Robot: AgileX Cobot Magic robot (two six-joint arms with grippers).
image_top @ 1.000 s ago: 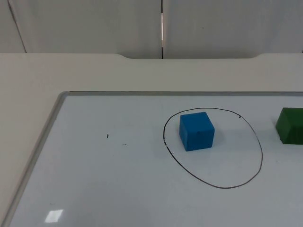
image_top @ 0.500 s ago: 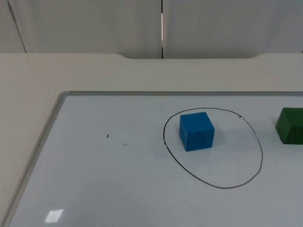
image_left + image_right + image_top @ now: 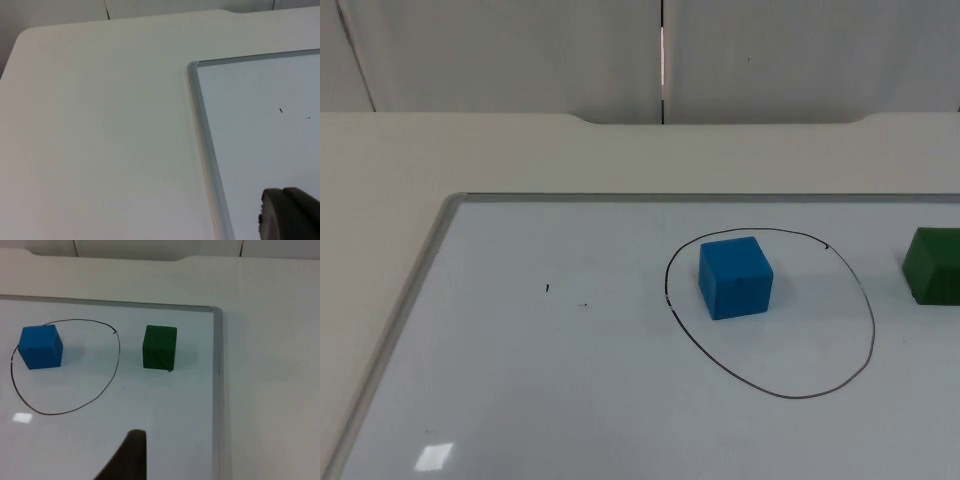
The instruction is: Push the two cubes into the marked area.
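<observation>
A blue cube (image 3: 735, 277) sits inside the hand-drawn black circle (image 3: 869, 330), in its far-left part close to the line, w/ open whiteboard (image 3: 550, 390) near and right of it inside the ring. The green cube (image 3: 934, 265) stands outside the circle to the right, apart from the line, w/ bare board between it and the board's right frame edge (image 3: 217, 390). Left gripper (image 3: 287, 215) hangs over the board's left frame, right gripper (image 3: 127, 460) over the near-right board; the left is shut, can't tell the right's jaw state.
</observation>
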